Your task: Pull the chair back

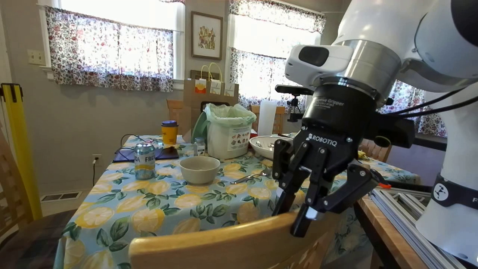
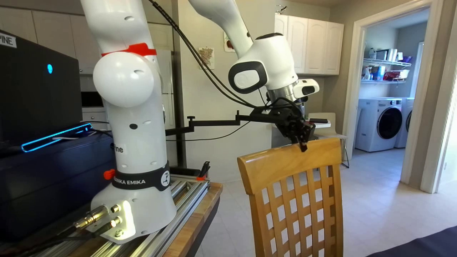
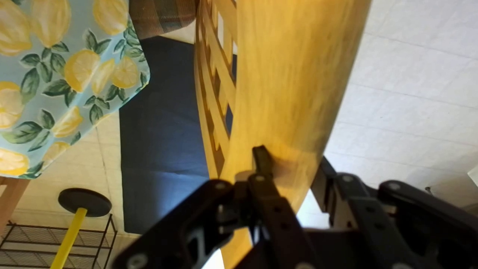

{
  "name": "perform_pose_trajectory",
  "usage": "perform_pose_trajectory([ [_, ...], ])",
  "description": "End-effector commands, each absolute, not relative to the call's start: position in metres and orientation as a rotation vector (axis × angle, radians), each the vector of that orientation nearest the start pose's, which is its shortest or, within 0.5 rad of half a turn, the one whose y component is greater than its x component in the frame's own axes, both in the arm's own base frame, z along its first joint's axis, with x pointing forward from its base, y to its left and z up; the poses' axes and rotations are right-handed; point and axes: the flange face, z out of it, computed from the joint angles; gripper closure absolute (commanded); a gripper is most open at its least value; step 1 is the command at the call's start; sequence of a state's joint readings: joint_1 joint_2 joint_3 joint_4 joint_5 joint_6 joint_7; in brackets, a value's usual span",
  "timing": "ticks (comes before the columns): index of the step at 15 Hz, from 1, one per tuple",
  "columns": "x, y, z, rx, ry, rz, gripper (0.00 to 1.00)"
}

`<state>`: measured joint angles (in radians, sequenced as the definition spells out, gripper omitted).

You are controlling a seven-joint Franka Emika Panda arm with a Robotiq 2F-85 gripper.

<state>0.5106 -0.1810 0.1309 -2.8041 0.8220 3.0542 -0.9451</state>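
Light-tan wood: the chair (image 2: pixel 300 213) stands directly beneath the claw (image 1: pixel 288 222), its curved top rail (image 2: pixel 269 163) passing between the two fingers (image 1: pixel 301 225); the claw is clamped on this rail, one finger to each face; the rail's long axis lies crosswise to the line along which the fingers close; the pull, by inference, must run across that axis, away from the table (image 1: pixel 175 201), which lies past the finger on its own side. Count, in descending size: one table, lemon-clothed; one arm (image 2: pixel 134 142), bearing the claw, so that no nearer one need be chosen; one chair in the grip; at least three more wooden chairs (image 1: pixel 33 237), partly shown, well apart from the claw; on the table side of the claw, one lined bin (image 1: pixel 227 142), two bowls (image 1: pixel 199 172), one can (image 1: pixel 144 162), one lidded cup (image 1: pixel 170 133); some cutlery (image 1: pixel 244 178), its number uncertain.
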Motion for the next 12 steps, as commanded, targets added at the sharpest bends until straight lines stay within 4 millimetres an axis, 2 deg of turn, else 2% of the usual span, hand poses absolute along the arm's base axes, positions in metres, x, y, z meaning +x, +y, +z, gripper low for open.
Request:
perform_pose_trajectory([
  [1,0.346,0.186,0.294,-2.696,-1.116,-0.642,0.70],
  [8,0.345,0.188,0.294,-2.695,-1.114,-0.644,0.70],
  [9,0.345,0.188,0.294,-2.695,-1.114,-0.644,0.93],
  [12,0.341,0.201,0.298,-2.652,-1.148,-0.633,0.93],
])
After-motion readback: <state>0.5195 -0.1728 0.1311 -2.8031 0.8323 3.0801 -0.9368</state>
